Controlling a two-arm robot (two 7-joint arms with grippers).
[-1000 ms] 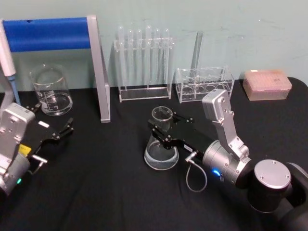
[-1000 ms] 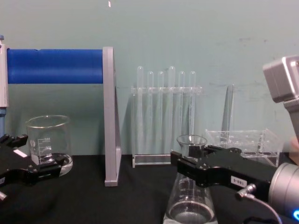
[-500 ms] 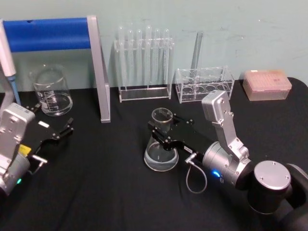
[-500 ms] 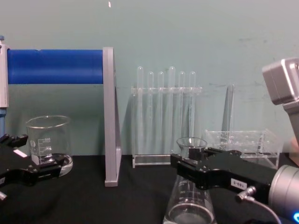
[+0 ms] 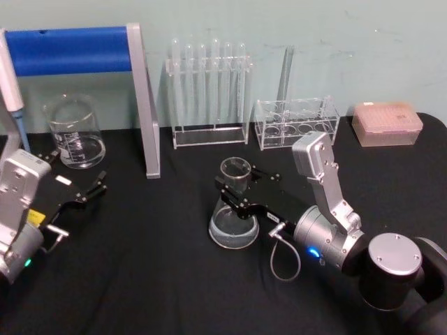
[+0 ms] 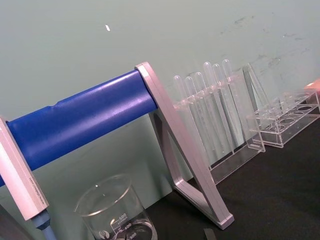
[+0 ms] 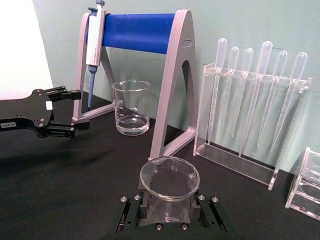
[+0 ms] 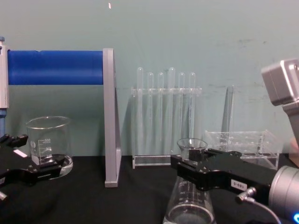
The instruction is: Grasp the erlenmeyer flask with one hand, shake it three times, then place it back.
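Evidently the right hand (image 5: 235, 188) was clamped on the neck of the erlenmeyer flask (image 5: 232, 227), whose base rested on the bench (image 5: 160, 272). Likely light, rigid, slick, breakable glass; the neck beneath the flared rim looked the surest hold. Farther left, the left hand (image 5: 94, 187) sat parked, jaws apart, near a beaker (image 5: 73, 132).

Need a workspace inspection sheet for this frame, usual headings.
Surface: black tabletop, no spills seen.
Job's things: erlenmeyer flask upright, mid-table.
Clutter: beaker, blue pipette stand, pipette, test-tube rack, clear rack, pink tip box along the back.
End effectors: right end effector shut on the flask's neck; left end effector open, parked by the beaker.
Cables: grey cable looped behind the right end effector.
Surroundings: pale green wall.
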